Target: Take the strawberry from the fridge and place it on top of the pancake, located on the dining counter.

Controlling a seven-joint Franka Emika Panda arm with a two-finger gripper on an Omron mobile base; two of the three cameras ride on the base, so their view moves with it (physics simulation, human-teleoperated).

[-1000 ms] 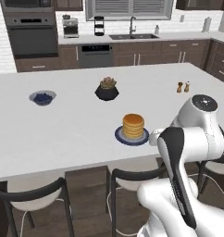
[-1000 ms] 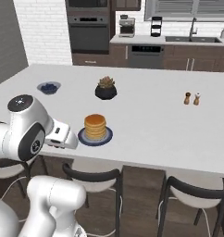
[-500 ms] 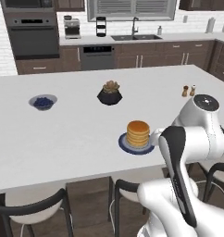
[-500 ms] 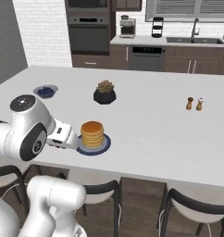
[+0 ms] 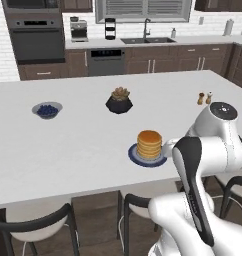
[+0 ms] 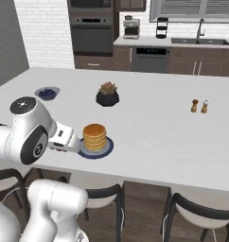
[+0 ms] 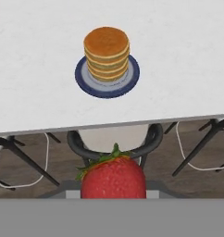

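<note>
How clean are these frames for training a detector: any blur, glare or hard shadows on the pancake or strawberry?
Hand view: the strawberry is sharp and evenly lit but cropped at the bottom; the pancake is crisp, with no glare. Left base view: soft flat light, only a faint shadow by the plate. Right base view: the dining counter is bright, with no hard highlights.

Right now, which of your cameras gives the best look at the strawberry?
The hand view: the strawberry sits large and red at the bottom, green leaves on top, with the pancake on its blue plate ahead on the dining counter. In the two base views I cannot make the berry out; the arm's white body covers the hand.
</note>
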